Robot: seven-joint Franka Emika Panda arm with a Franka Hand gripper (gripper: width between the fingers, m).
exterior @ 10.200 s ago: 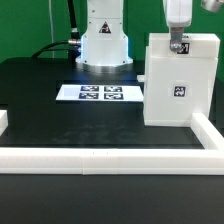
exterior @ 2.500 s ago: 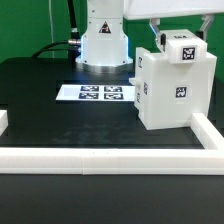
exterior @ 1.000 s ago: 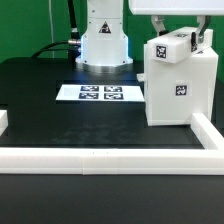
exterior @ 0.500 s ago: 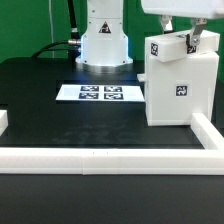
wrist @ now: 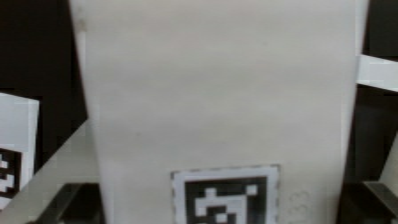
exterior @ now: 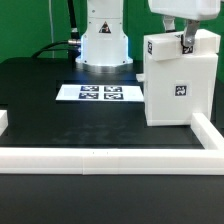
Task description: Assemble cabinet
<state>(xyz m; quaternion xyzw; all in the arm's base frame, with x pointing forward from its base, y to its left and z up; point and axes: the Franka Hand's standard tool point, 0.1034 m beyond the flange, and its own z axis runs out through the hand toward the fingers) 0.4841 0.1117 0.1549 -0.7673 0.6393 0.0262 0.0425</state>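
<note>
The cabinet (exterior: 180, 95) stands upright at the exterior view's right, a tall white box with a tag on its front and another near its top left corner. My gripper (exterior: 185, 42) comes down from above onto the cabinet's top part (exterior: 168, 45), which sits slightly skewed to the body. In the wrist view this white top part (wrist: 214, 100) fills the space between my dark fingers (wrist: 54, 203), and its tag (wrist: 228, 198) shows. My gripper (wrist: 214, 205) is shut on it. The cabinet's hollow side is hidden.
The marker board (exterior: 100, 94) lies flat on the black table in front of the robot base (exterior: 104, 40). The long low white border rail (exterior: 100, 155) runs along the near edge and turns up the right side (exterior: 210, 128) beside the cabinet.
The cabinet's top part was skewed to the body one second ago. It has turned with my gripper and is now slightly skewed to the body. The body has stayed in place.
</note>
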